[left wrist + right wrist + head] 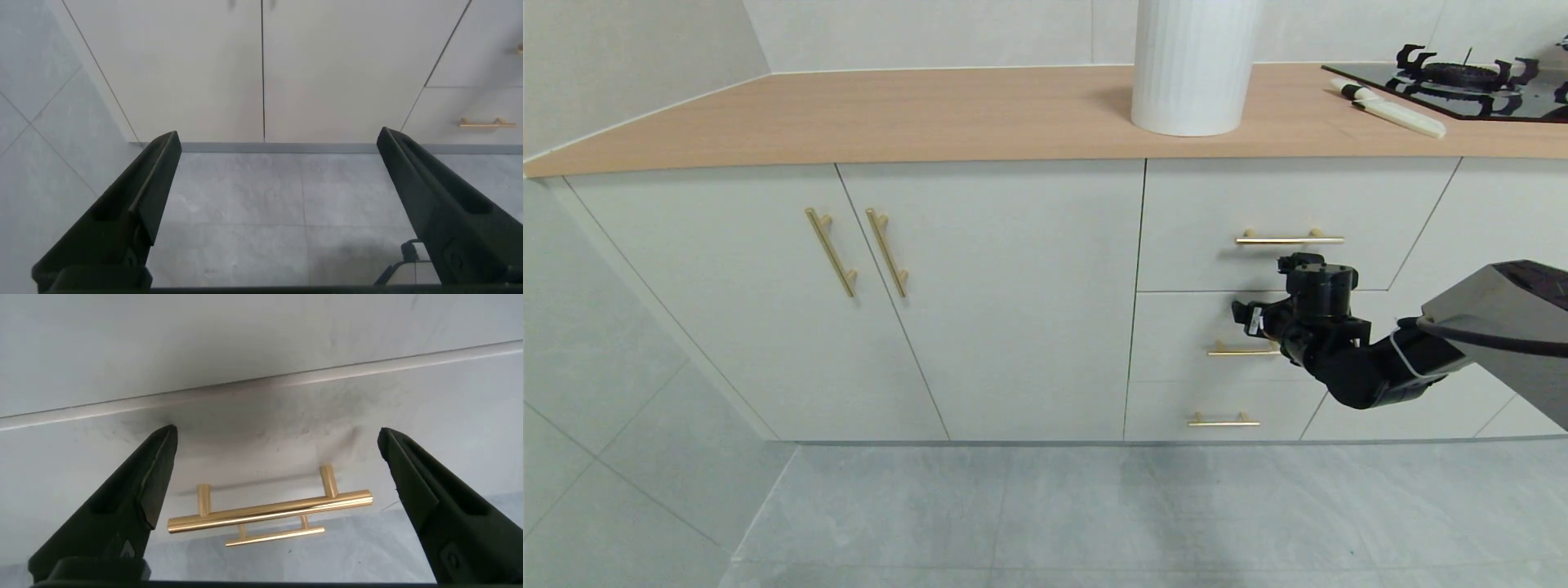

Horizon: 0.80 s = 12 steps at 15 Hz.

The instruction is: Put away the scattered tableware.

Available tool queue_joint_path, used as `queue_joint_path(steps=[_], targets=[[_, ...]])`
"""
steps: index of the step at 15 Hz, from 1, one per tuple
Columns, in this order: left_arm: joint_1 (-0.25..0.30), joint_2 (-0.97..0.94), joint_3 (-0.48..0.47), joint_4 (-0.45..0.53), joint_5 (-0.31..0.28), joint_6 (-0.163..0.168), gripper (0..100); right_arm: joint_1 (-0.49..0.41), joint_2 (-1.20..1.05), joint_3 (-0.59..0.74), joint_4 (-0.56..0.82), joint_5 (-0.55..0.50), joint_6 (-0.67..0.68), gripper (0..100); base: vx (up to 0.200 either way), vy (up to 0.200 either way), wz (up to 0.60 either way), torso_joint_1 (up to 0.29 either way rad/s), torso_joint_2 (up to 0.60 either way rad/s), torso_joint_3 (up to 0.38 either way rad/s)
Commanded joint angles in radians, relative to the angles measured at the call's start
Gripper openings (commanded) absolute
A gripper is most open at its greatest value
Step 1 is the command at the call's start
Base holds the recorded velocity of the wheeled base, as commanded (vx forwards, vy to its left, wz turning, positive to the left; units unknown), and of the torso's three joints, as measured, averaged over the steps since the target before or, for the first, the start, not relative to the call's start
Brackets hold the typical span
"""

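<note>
Knife [1388, 109] lies on the counter [931, 114], above and right of the middle drawer handle [270, 510]; right gripper [275, 449] gapes empty just before that handle, left gripper [278, 139] gapes empty over floor [245, 212] to its left

Counter [890, 114] tan wood grain. Cabinet fronts [1013, 294] off-white, handles [1289, 240] gold. Ribbed white canister [1192, 65]. Knife [1392, 113] cream. Stove [1503, 102] black. Floor [1094, 514] grey tile.

The black right arm [1372, 367] extends in from the right with forearm low and roughly level. Its black two-fingered right hand [1250, 318] points forward, fingers [139, 498] spread wide. The left hand [278, 155] points forward, nearly level, its dark fingers likewise wide apart.
</note>
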Motion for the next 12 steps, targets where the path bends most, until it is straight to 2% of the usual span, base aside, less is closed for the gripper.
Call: queue_joint_path(steps=[1, 6, 10, 12], targets=[[0.0, 0.0, 0.0, 0.0, 0.0, 0.0, 100, -0.001, 0.007, -0.007, -0.006, -0.002, 0.002, 100, 0.0, 0.0, 0.0, 0.0, 0.0, 0.0], [0.0, 0.0, 0.0, 0.0, 0.0, 0.0, 100, -0.001, -0.04, 0.036, -0.002, -0.006, 0.002, 100, 0.0, 0.0, 0.0, 0.0, 0.0, 0.0], [0.0, 0.0, 0.0, 0.0, 0.0, 0.0, 100, 0.008, -0.226, 0.242, -0.002, 0.032, 0.001, 100, 0.0, 0.0, 0.0, 0.0, 0.0, 0.0], [0.0, 0.0, 0.0, 0.0, 0.0, 0.0, 100, 0.018, -0.361, 0.412, -0.022, 0.02, 0.001, 100, 0.0, 0.0, 0.0, 0.0, 0.0, 0.0]])
